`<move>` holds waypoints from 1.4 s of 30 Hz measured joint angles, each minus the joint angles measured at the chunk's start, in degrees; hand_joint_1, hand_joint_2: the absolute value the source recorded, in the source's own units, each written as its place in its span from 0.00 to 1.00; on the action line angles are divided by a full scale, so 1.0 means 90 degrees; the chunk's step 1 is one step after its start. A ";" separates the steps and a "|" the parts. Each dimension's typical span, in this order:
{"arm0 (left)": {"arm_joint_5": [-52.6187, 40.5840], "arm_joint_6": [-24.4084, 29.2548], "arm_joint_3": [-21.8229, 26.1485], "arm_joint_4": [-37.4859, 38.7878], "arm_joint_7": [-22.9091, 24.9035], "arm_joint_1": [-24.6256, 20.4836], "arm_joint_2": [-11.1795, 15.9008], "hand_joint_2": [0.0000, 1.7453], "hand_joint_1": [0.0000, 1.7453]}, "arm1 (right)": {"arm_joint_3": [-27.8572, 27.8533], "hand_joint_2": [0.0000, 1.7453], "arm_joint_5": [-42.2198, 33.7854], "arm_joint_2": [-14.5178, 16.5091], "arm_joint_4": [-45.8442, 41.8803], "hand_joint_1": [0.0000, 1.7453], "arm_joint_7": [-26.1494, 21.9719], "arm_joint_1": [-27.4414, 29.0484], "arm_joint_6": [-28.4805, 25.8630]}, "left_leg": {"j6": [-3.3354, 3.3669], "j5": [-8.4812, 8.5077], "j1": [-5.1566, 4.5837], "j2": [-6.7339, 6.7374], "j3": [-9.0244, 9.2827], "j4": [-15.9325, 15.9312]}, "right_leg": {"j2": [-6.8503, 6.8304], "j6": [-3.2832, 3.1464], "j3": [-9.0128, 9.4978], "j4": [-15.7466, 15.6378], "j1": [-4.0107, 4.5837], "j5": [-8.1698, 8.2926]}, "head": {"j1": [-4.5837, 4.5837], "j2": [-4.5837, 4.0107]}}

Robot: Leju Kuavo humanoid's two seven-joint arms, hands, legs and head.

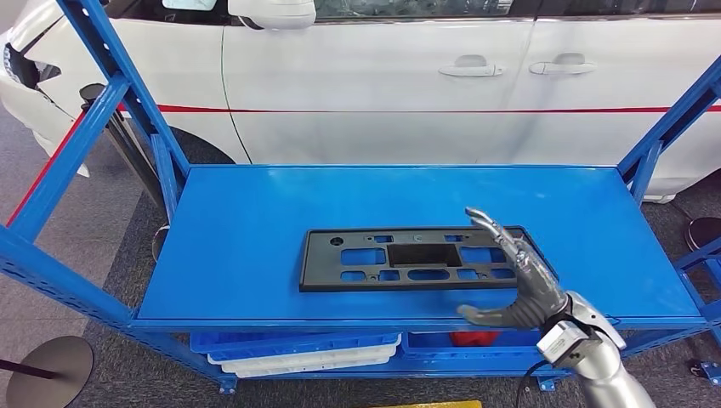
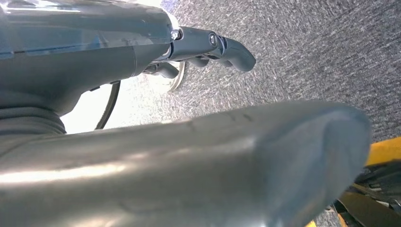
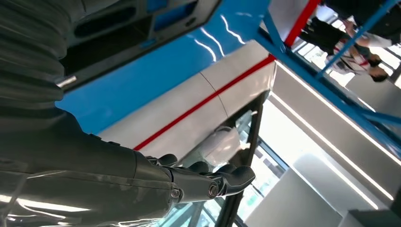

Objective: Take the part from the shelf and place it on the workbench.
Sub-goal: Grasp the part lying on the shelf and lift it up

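A flat black plastic part (image 1: 408, 257) with several cut-outs lies lengthwise on the blue shelf top (image 1: 255, 221), near its front edge. My right hand (image 1: 513, 276) hovers over the part's right end, fingers stretched forward and apart, thumb out toward the shelf's front lip, holding nothing. In the right wrist view the same hand (image 3: 156, 182) shows extended fingers, with a strip of the black part (image 3: 118, 28) and blue shelf (image 3: 156, 71) beside it. My left hand (image 2: 208, 49) hangs over grey carpet with its fingers loosely extended and nothing in them.
A white car (image 1: 408, 76) with a red stripe stands just behind the shelf. Blue uprights (image 1: 127, 93) frame both ends of the rack. Blue and white trays (image 1: 298, 350) sit on the lower level. A round stand base (image 1: 51, 370) rests on the floor at left. A yellow bar stands over the carpet.
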 joint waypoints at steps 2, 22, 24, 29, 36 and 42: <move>0.0000 -0.0002 0.0000 0.0000 0.0000 0.0002 0.0012 0.00 0.00 | 0.0146 1.00 0.0067 -0.0074 0.0000 0.00 0.0000 0.0079 -0.0078 | 0.0000 0.0000 0.0000 0.0000 0.0000 0.0000 | 0.0000 0.0000 -0.0001 0.0000 0.0000 0.0000 | 0.0000 0.0000; 0.0526 0.0558 0.0468 0.0000 -0.0138 0.0079 0.0280 0.00 0.00 | 0.0804 1.00 0.2524 0.0157 0.0424 0.00 0.0002 -0.0231 -0.1294 | -0.0016 0.0011 0.0006 -0.0010 -0.0007 -0.0001 | -0.0013 -0.0003 -0.0005 0.0004 0.0005 0.0002 | 0.0000 0.0000; 0.0487 0.0506 0.0512 0.0000 -0.0087 0.0091 0.0294 0.00 0.00 | 0.0769 1.00 0.2962 0.0284 0.0460 0.00 0.0013 -0.0220 -0.1433 | -0.0016 0.0011 0.0007 -0.0011 -0.0010 -0.0002 | -0.0012 -0.0004 -0.0006 0.0005 0.0005 0.0002 | 0.0000 0.0000; 0.0392 0.0350 0.0542 0.0000 -0.0030 0.0092 0.0283 0.00 0.00 | 0.0802 1.00 0.4357 0.0714 0.0764 0.00 0.0317 -0.0267 -0.2233 | -0.0017 0.0011 0.0008 -0.0009 -0.0009 -0.0003 | -0.0010 -0.0004 -0.0007 0.0006 0.0005 0.0002 | 0.0000 -0.0001; 0.0377 0.0260 0.0551 0.0000 0.0066 0.0111 0.0200 0.00 0.00 | 0.0985 1.00 0.4737 0.1060 0.1466 0.00 0.0412 -0.0414 -0.2593 | -0.0017 0.0012 0.0008 -0.0011 -0.0010 -0.0002 | -0.0010 -0.0005 -0.0007 0.0006 0.0004 0.0003 | 0.0000 -0.0001; 0.0245 0.0195 0.0541 0.0000 0.0161 0.0137 0.0186 0.00 0.00 | 0.1168 1.00 0.4775 0.1246 0.1854 0.00 0.0432 -0.0513 -0.2604 | -0.0018 0.0012 0.0008 -0.0011 -0.0010 -0.0002 | -0.0011 -0.0005 -0.0008 0.0006 0.0005 0.0002 | 0.0000 0.0000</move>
